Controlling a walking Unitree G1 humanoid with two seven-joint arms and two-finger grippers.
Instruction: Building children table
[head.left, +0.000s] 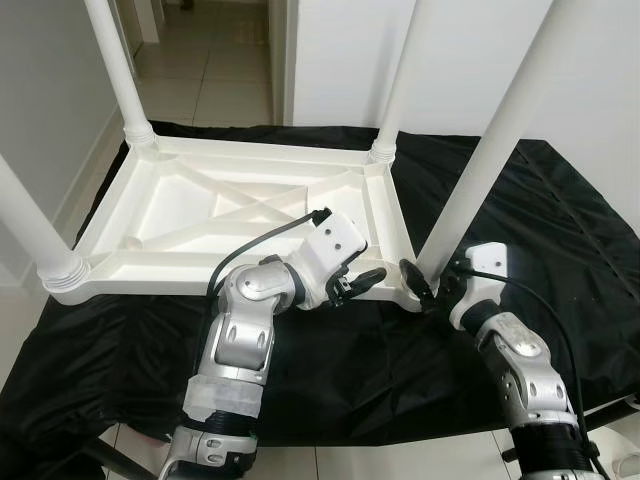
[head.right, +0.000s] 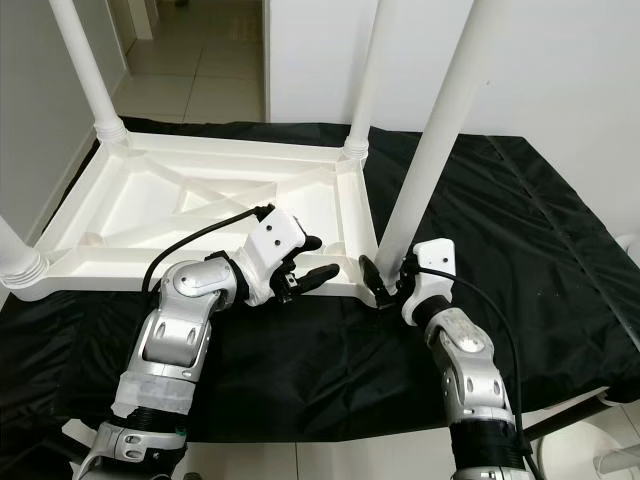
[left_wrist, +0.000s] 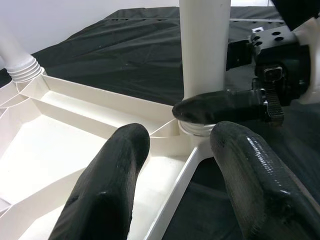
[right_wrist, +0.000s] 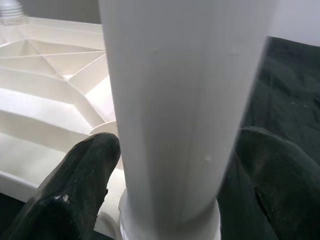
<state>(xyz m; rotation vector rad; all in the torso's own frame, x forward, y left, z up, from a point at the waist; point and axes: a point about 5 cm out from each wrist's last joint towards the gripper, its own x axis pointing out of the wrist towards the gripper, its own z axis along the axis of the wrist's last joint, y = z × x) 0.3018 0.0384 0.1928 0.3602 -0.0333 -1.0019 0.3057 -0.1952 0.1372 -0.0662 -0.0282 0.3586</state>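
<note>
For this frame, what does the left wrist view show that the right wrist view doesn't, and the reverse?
Left wrist alone: the left gripper, fingers apart above the tabletop's near rim, and the right gripper's finger pressed against the leg's base, with black cloth beyond. Right wrist alone: a close look at the right gripper, fingers on either side of the leg. Both: the near right leg in its corner socket and the upturned white tabletop.

The table legs (head.left: 500, 130) in view run off the picture edges, their ends unseen.
</note>
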